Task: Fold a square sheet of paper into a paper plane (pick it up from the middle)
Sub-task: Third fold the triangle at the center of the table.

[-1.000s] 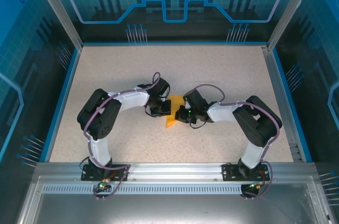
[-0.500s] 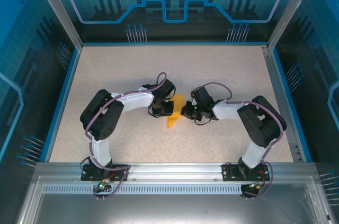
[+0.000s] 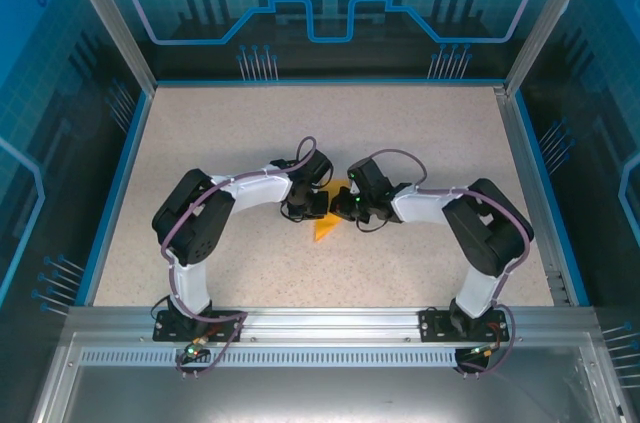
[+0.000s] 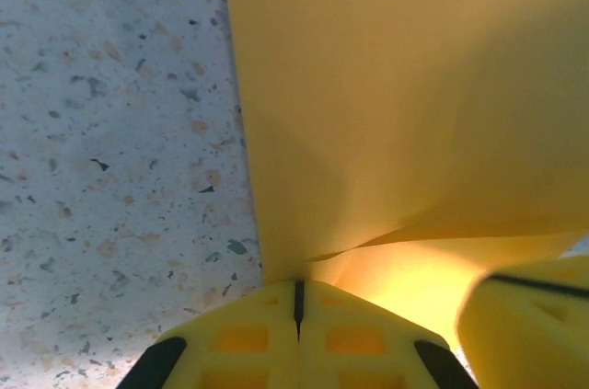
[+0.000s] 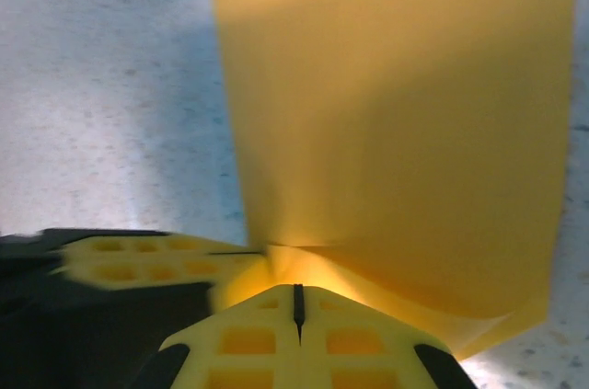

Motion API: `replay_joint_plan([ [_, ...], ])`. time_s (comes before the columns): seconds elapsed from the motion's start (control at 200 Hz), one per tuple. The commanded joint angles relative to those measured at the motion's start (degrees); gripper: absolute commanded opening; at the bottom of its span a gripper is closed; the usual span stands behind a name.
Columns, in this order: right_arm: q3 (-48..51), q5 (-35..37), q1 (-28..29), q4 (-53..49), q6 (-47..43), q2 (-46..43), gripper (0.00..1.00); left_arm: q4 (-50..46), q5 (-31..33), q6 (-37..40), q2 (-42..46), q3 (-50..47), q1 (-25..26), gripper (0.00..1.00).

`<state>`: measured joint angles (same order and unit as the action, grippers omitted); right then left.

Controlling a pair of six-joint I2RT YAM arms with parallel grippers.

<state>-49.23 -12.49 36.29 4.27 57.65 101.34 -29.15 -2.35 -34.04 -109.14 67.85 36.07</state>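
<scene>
Seen from above, the left hand and right hand meet nose to nose at the middle of the desk. The square sheet of paper lies between them, mostly under the arms, with one orange-yellow point poking toward the near edge. The wrist views show what is hidden there: each hand's yellow fingers are pressed together, but only the left hand's are pinching the sheet's edge. The paper is plain, unmarked and softly bent. Its far edges run out of frame, so its full outline is unclear.
</scene>
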Motion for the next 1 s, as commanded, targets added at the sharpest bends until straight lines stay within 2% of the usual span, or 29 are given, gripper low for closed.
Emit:
replay_joint_plan([
  [0.0, 0.1, 0.8, -0.2, -1.4, 1.3, 1.3, 0.03, -7.2, 8.5, 0.4, -5.8, -3.2, -0.7, 0.06],
  [0.19, 4.1, 3.3, -2.5, -2.5, 3.4, -0.1, 0.03, -7.2, 8.7, 0.3, -5.8, -3.2, -0.6, 0.06],
  [0.435, 10.8, 6.0, -6.0, -2.4, 6.2, -6.2, 0.03, -6.9, 8.4, 0.1, -5.7, -3.4, -0.7, 0.06],
  [0.53, 9.4, 7.2, -5.2, -4.5, 3.9, -9.6, 0.03, -6.8, 8.2, 0.1, -5.6, -3.5, -0.7, 0.06],
  [0.64, 5.6, 10.6, -1.6, -8.2, 0.3, -12.5, 0.03, -6.7, 8.2, 0.0, -5.4, -3.5, -0.6, 0.06],
  [0.745, 3.7, 9.0, -0.2, -6.5, 0.0, -10.3, 0.04, -6.6, 8.0, 0.0, -5.4, -3.4, -0.6, 0.06],
  [0.995, -0.9, 5.1, -0.7, -3.2, 0.6, -0.6, 0.02, -6.4, 7.9, 0.0, -5.4, -3.5, -0.6, 0.06],
])
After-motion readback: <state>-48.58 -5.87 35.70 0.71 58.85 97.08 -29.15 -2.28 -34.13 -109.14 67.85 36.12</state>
